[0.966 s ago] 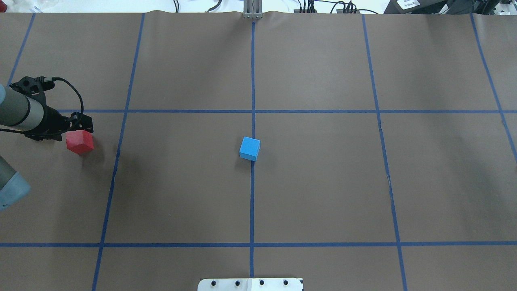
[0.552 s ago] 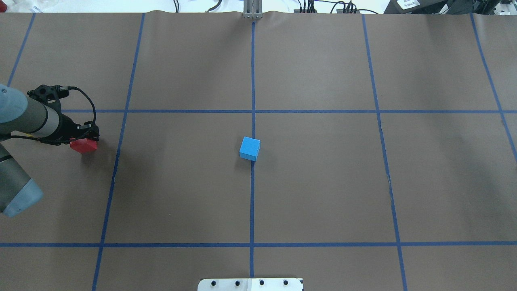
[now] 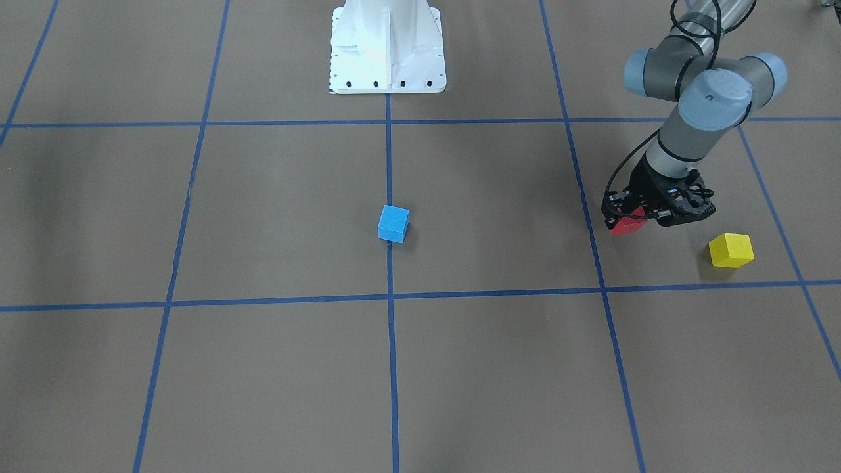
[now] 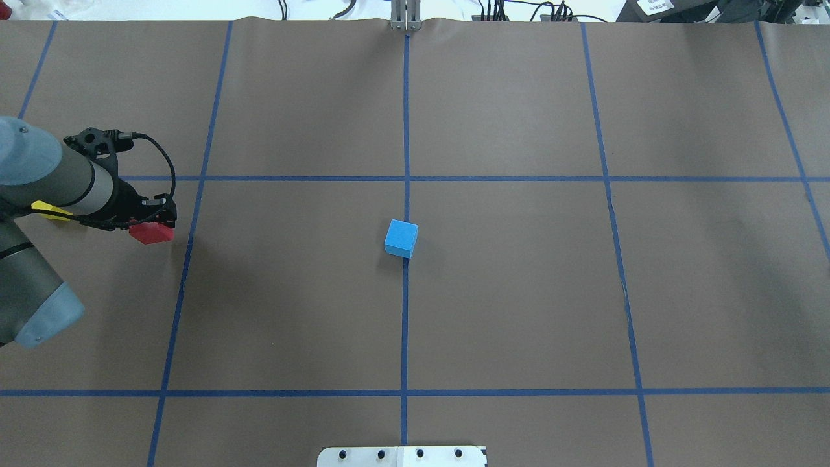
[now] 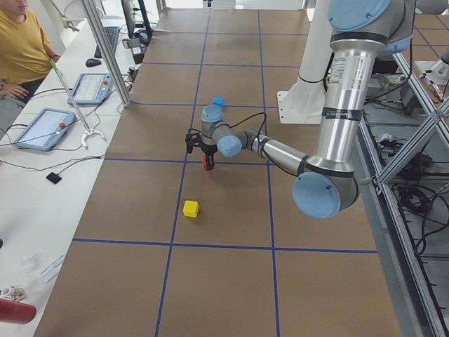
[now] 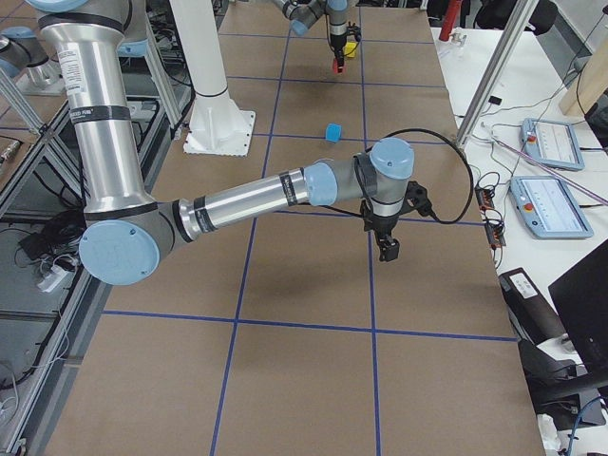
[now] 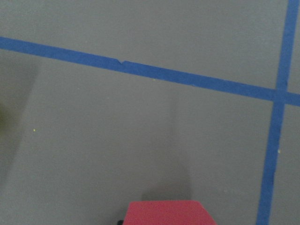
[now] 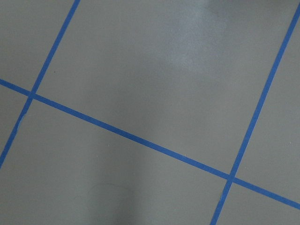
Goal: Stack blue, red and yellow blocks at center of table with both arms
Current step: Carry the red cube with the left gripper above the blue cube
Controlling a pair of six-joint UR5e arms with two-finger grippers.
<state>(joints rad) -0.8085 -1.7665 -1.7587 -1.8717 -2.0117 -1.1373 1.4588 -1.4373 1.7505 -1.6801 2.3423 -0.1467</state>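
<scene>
My left gripper [image 4: 154, 224] is shut on the red block [image 4: 151, 234] and holds it above the table at the left side; both also show in the front view, the gripper [image 3: 632, 219] over the block [image 3: 627, 226]. The red block's top edge fills the bottom of the left wrist view [image 7: 168, 213]. The blue block [image 4: 401, 239] sits on the centre line of the table. The yellow block [image 3: 730, 250] rests beside the left arm, mostly hidden by it in the overhead view [image 4: 50, 209]. My right gripper [image 6: 388, 252] hangs over bare table in the exterior right view only; it is open.
Blue tape lines [image 4: 406, 130] divide the brown table into a grid. The white robot base [image 3: 387, 46] stands at the near edge. A side bench with tablets [image 5: 42, 126] and a seated person runs along the far side.
My left arm has just gripped the red block and begun to carry it to the right, toward the table's middle. The yellow block now peeks out behind the arm. The blue block has not moved.
</scene>
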